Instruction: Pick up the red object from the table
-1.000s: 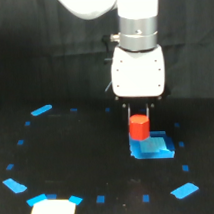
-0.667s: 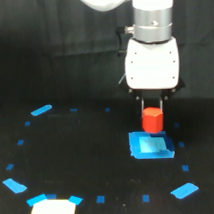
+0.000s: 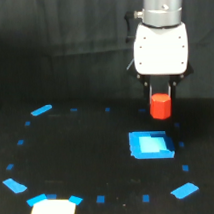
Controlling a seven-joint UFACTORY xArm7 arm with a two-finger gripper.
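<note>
Above the surface (image 3: 71,146) | our hand (image 3: 160,95) is clamped on the red object (image 3: 160,106), clear at twelve o'clock of the blue square patch (image 3: 150,145) | step: lift, seemingly done | next: we hold grip steady.

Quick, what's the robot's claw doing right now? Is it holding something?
Gripper: closed on the red object, holding it in the air above the table.

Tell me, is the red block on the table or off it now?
Off it. The red block hangs between the jaws of the gripper, with dark gap above the blue square patch on the table.
</note>
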